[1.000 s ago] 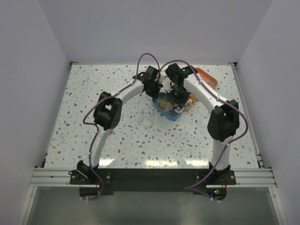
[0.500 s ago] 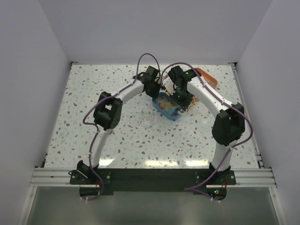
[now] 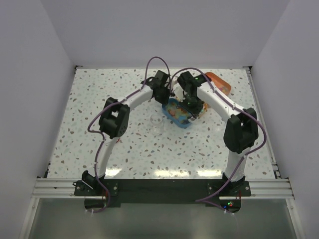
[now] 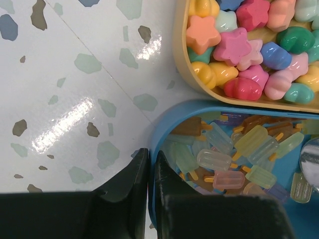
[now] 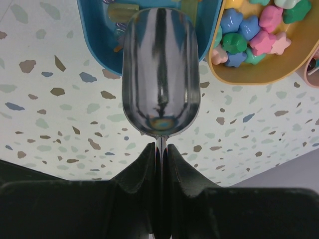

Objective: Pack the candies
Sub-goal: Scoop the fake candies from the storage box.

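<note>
Risk: the right gripper (image 5: 159, 155) pinches only the thin handle of the empty scoop (image 5: 159, 69), so digging in could twist it or shove the blue tin (image 4: 158, 130). The left gripper (image 4: 148, 183) is clamped nearly closed on that tin's rim and could slip, spilling the load. Candies (image 4: 222, 159): popsicle shapes in the blue tin, stars in the yellow tin (image 4: 180, 74) just beside it.

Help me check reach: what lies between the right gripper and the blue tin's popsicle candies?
The metal scoop, held by the right gripper, bowl over the blue tin; right wrist view.
</note>
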Robot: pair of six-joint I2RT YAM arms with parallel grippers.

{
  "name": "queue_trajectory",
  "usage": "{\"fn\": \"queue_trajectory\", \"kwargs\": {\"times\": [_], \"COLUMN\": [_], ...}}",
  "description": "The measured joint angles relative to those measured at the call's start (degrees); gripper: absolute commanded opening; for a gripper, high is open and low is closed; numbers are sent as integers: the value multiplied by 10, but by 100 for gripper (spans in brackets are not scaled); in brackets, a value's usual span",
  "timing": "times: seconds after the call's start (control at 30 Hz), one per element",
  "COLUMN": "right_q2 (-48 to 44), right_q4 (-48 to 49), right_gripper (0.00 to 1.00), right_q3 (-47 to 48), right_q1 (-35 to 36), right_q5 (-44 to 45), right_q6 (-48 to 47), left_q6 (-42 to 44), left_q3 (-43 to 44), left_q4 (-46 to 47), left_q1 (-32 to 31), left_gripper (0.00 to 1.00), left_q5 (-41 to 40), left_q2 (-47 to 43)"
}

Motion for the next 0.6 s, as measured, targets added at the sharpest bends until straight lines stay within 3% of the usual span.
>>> {"fn": "queue_trajectory", "kwargs": {"times": [0.6], "right_q2": [9], "right_q4": [72], "right_gripper": [0], "right_q3": [-46], "right_q1": [7], "right_q5": [9], "right_q6": [5], "left_q6": [-9], "left_q3": [-18], "left_q4": [8], "left_q1": [1], "left_gripper": [11], "left_q5": [-2], "left_q2": [-11]}}
